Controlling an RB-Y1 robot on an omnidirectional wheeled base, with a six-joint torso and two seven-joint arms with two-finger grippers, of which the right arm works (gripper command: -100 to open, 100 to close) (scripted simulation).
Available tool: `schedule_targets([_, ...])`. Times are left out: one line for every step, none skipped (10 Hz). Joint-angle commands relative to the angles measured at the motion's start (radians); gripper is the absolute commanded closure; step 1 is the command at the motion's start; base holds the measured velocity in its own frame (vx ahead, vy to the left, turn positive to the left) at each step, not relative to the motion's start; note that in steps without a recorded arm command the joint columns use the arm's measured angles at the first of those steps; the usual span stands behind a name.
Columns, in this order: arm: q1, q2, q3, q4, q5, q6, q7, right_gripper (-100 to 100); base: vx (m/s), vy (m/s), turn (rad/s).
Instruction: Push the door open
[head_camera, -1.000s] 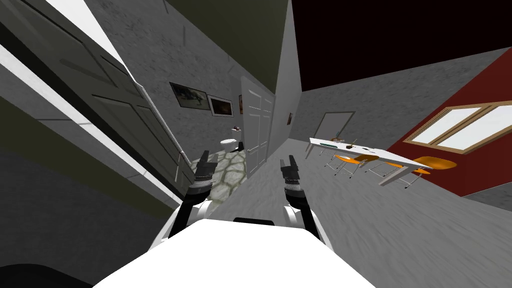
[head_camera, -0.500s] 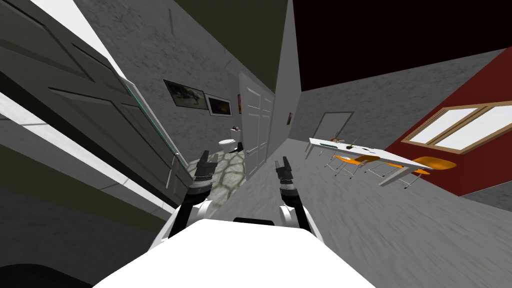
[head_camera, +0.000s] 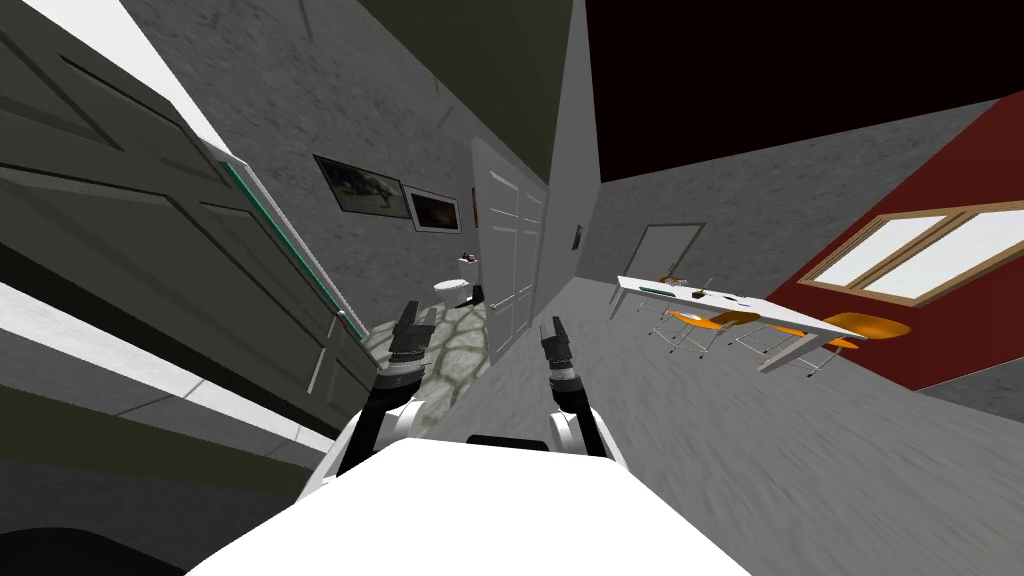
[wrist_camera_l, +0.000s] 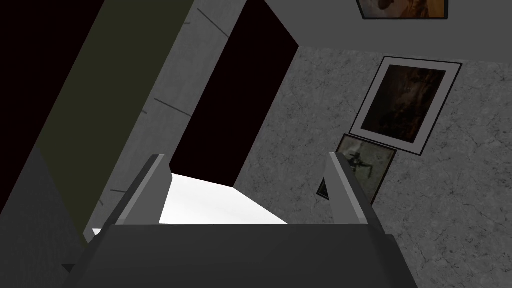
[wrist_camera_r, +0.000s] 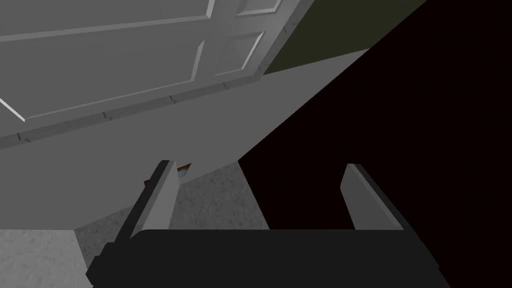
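Door: grey, panelled, on the robot's left in the head view, standing at an angle; teal strip along its edge, handle low on that edge.
Left gripper: fingers wide apart, holding nothing; sits near the door handle, and you can't confirm contact.
Right gripper: fingers apart, nothing between them; points toward a white panelled door ahead.
Floor ahead: stone-patterned patch, toilet beyond it.
Right side: white table, orange chairs beside it.

White forearms, black wrists, dark boxy pincer, grey blade fingers
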Motion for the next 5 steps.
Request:
schedule_targets([-0.011, -0.008, 0.022, 0.033, -0.002, -0.013, -0.002, -100, 0.089, -0.010, -0.025])
schedule_targets([-0.027, -0.015, 0.050, 0.074, -0.003, -0.024, -0.004, -100, 0.118, -0.010, -0.051])
schedule_targets([-0.035, -0.018, 0.064, 0.095, -0.003, -0.029, -0.005, -100, 0.152, -0.005, -0.039])
schedule_targets([-0.044, -0.021, 0.079, 0.115, -0.004, -0.035, -0.005, -100, 0.140, 0.013, -0.025])
schedule_targets([-0.052, -0.024, 0.094, 0.137, -0.004, -0.041, -0.006, -100, 0.115, 0.013, -0.026])
